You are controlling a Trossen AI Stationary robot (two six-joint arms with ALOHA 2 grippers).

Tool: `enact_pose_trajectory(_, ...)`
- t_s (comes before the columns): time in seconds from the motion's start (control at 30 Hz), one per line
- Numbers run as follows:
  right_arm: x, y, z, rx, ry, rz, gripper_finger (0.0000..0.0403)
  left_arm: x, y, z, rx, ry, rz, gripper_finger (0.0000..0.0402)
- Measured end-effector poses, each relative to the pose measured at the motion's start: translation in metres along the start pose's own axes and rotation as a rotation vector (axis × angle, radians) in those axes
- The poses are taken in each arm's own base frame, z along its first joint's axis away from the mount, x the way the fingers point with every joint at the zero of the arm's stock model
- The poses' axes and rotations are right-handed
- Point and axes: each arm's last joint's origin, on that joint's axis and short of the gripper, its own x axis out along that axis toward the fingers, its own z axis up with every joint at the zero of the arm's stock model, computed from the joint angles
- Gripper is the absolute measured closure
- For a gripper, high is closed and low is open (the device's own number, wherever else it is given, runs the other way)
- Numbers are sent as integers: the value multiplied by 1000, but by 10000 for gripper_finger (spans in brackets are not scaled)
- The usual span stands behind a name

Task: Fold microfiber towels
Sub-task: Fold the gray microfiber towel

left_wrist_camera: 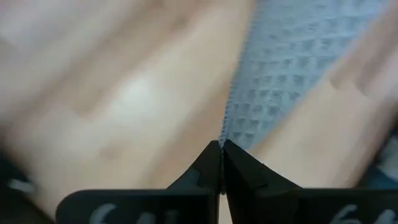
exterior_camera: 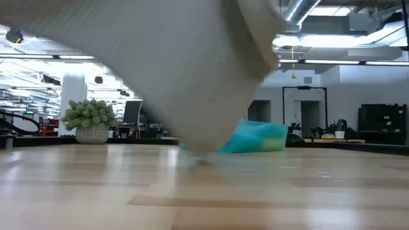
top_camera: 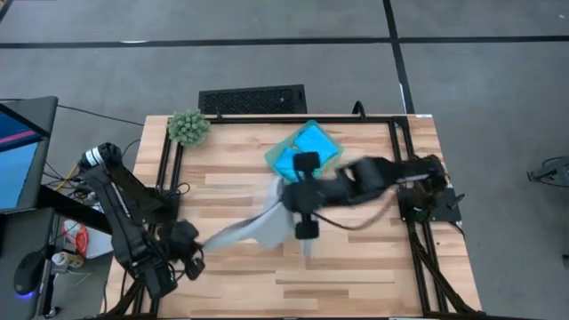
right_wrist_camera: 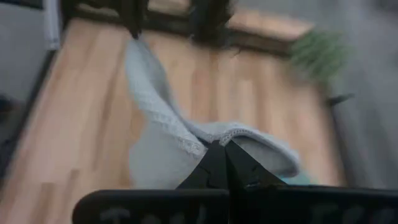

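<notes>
Above the wooden table [top_camera: 356,267] I hold the grey towel [top_camera: 258,227] stretched, left gripper [left_wrist_camera: 221,147] and right gripper [right_wrist_camera: 221,147] each pinched shut on an edge. I'd keep tension even, corners level, before lowering.

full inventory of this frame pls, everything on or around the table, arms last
grey towel: 1, light grey, lifted over mid-table, stretched between both grippers
tray: 1, translucent teal-green, back centre of table, partly hidden by the right arm
blue towel: at least 1, sky-blue, lying in the tray; exact count unclear
plant ball: 1, fuzzy green, back left corner of table
table: 1, light wood with black frame
floor vent: 1, black, behind the table
monitor: 1, blue screen, left of the table
left gripper: shut on one end of the grey towel, front left
right gripper: shut on its other end, mid-table
</notes>
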Motion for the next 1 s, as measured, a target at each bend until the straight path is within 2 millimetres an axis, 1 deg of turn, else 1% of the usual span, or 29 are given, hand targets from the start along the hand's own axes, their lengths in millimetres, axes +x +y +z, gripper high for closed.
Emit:
enact_pose_trajectory(0.07,-16,16,-1,-64,-23,-162,403,-8,4,10,4,-82,45,401)
enact_pose_trajectory(0.1,-20,23,-3,-111,-8,-232,403,-13,5,15,8,-128,54,401)
enact_pose_trajectory(0.2,-25,43,-17,-297,100,-303,403,-20,7,31,29,-248,88,401)
enact_pose_trajectory(0.27,-23,56,-19,-280,75,-395,403,-23,7,40,48,-308,103,401)
enact_pose_trajectory(0.3,-19,61,-19,-260,54,-413,402,-24,7,44,57,-326,114,401)
enact_pose_trajectory(0.4,-9,79,-29,-343,111,-337,401,-21,6,58,98,-360,146,401)
enact_pose_trajectory(0.43,-4,84,-27,-315,88,-377,401,-19,6,61,111,-366,160,401)
enact_pose_trajectory(0.5,5,88,-23,-200,5,-471,400,-15,6,69,134,-365,197,401)
enact_pose_trajectory(0.53,8,90,-22,-177,-7,-450,399,-13,7,73,148,-363,216,401)
enact_pose_trajectory(0.6,15,90,-22,-199,22,-317,398,-8,8,82,174,-357,257,401)
enact_pose_trajectory(0.63,22,90,-22,-187,31,-311,398,-6,9,86,183,-354,275,401)
enact_pose_trajectory(0.67,29,89,-22,-150,31,-359,398,-4,10,90,192,-352,292,401)
enact_pose_trajectory(0.73,37,87,-27,-68,26,-507,400,-1,11,97,206,-354,322,401)
enact_pose_trajectory(0.8,49,84,-27,15,-21,-637,400,2,13,103,231,-348,352,401)
enact_pose_trajectory(0.87,63,87,-39,-5,-17,-765,399,5,15,110,271,-336,389,401)
enact_pose_trajectory(0.93,88,90,-48,23,-56,-900,396,8,18,119,315,-333,431,401)
enact_pose_trajectory(0.97,96,92,-53,37,-74,-945,395,9,21,124,328,-330,447,401)
enact_pose_trajectory(1.0,100,91,-57,62,-90,-966,394,10,24,128,335,-328,464,401)
